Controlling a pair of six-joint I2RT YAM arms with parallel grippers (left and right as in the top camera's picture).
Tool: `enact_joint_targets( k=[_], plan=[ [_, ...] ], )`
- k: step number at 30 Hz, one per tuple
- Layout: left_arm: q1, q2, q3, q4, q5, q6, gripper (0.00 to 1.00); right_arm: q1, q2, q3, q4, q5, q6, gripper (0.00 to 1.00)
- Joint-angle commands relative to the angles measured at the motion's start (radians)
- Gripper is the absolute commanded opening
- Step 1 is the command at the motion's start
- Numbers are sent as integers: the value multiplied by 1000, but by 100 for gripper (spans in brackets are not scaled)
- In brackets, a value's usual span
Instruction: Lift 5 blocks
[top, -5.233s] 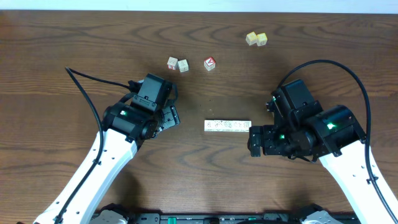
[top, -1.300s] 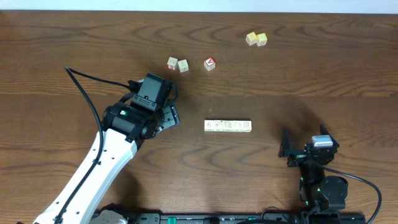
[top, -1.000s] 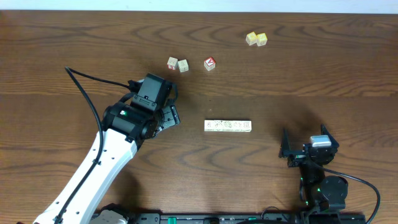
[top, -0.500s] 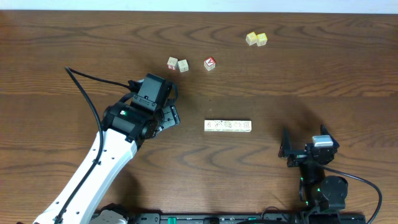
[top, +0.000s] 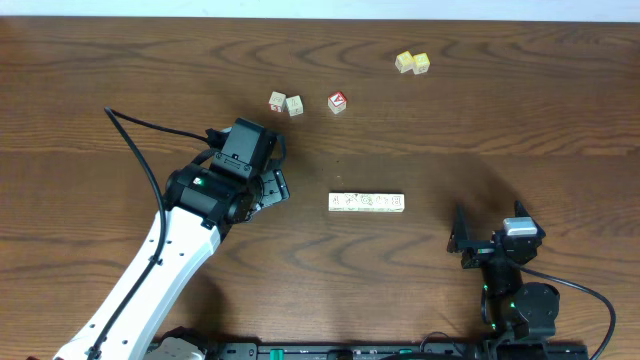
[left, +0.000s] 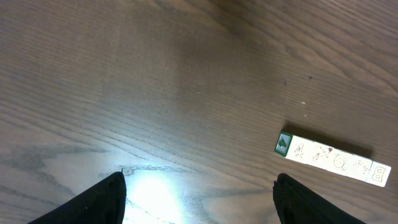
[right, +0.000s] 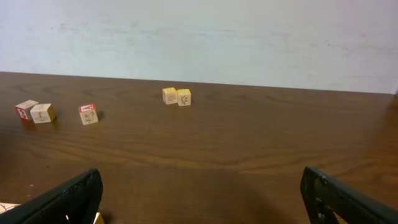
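Observation:
Five whitish picture blocks (top: 367, 203) lie end to end in one straight row on the brown table, resting flat. In the left wrist view the row of blocks (left: 333, 159) sits at the right, ahead of the fingers. My left gripper (top: 272, 190) hovers left of the row's left end, open, nothing between its fingertips (left: 200, 202). My right gripper (top: 488, 228) stands folded back near the table's front edge, right of the row and well apart from it. It is wide open and empty (right: 202, 199).
Two small cubes (top: 285, 103) and a cube with a red-and-white top (top: 337, 102) sit at the back centre. Two pale yellow cubes (top: 412, 63) stand further back right. The right wrist view shows the yellow cubes (right: 177, 96) before a white wall.
Since about five seconds ago the right arm has pulled away from the row's right end to the front edge. Over the last second nothing has moved.

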Motion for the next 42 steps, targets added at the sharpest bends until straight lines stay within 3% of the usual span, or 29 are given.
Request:
enact_joint_targets(
  k=[1,20,22,26,31,36,42],
  plan=[
    [5,-1,18,-3,-17,-6,76,-13,-7,-1,-5,0,10,99],
    [5,-3,11,-75,-5,-4,76,-13,-7,-1,-5,0,10,99],
    [5,-12,8,-65,-5,61,76,-13,-7,-1,-4,0,10,99],
    [12,-60,-24,9,49,306,76,-13,-7,-1,-5,0,10,99],
    [93,-183,-161,206,245,560,76,-13,-7,-1,-4,-1,10,99],
    [195,-339,-354,380,365,611,76,-13,-6,-1,-4,0,10,99],
    [277,-599,-568,531,370,613,76,-13,-6,-1,-5,0,10,99]
  ],
)
